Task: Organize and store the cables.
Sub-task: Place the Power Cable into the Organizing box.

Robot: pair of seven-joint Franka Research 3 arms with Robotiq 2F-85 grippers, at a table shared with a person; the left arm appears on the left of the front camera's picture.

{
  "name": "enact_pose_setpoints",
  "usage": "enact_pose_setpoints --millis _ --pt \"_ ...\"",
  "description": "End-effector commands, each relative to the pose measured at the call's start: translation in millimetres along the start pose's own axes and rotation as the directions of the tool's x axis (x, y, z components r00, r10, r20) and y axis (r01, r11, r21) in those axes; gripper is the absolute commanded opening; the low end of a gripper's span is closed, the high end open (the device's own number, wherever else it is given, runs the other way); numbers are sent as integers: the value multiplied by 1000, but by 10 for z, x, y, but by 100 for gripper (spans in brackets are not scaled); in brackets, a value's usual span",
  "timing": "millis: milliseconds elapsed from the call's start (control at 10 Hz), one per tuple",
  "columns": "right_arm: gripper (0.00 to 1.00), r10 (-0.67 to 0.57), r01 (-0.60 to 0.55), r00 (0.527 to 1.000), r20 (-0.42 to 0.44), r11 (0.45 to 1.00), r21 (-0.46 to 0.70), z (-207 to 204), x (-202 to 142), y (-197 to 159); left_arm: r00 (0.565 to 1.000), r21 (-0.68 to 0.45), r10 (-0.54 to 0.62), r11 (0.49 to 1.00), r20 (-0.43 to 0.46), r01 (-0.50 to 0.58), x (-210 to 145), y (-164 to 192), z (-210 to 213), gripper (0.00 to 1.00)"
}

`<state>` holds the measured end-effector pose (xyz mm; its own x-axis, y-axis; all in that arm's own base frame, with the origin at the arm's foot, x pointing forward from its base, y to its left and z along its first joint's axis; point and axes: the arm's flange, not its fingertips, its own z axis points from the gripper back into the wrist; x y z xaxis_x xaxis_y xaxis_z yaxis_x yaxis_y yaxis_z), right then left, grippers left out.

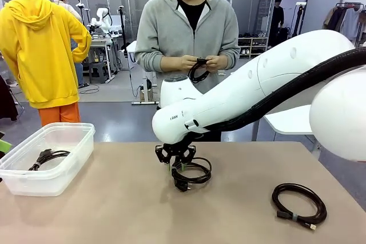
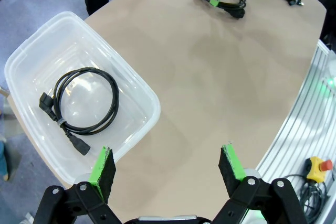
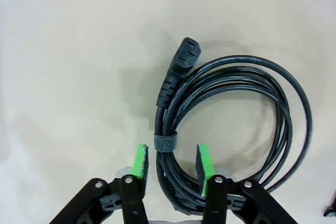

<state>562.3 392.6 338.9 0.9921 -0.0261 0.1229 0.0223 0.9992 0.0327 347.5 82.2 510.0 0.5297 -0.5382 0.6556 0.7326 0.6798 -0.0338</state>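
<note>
While my right claw [image 3: 172,153] straddled the middle cable [image 3: 166,124], narrowly open, my left claw [image 2: 166,153] hung wide by the bin [image 2: 31,35].

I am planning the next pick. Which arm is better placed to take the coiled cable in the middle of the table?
Right. The right gripper straddles that cable, jaws apart; the left gripper hangs open by the bin.

Seemingly four cables [image 3: 164,119], one bin [image 1: 40,182]
</note>
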Motion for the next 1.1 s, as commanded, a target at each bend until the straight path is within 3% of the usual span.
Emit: enact_pose_setpoints --millis 0,300,500,600,800,1000 --pt "100 -56 56 998 40 998 7 142 -83 -75 1000 16 8 1000 -14 -7 32 8 2 100" --pt "100 30 -34 996 85 999 41 558 -238 -418 1000 16 8 1000 -14 -7 32 8 2 100" --pt "100 147 -154 985 93 984 85 1006 -341 -912 1000 16 8 1000 -14 -7 32 8 2 100" --pt "100 242 -256 963 116 959 122 1291 -423 -1326 1000 16 8 1000 -14 -7 32 8 2 100" --pt "100 308 -340 932 193 926 163 1590 -498 -2019 1000 16 8 1000 -14 -7 32 8 2 100" --pt "100 363 -426 886 287 883 197 1855 -656 -2929 1000 16 8 1000 -14 -7 32 8 2 100"
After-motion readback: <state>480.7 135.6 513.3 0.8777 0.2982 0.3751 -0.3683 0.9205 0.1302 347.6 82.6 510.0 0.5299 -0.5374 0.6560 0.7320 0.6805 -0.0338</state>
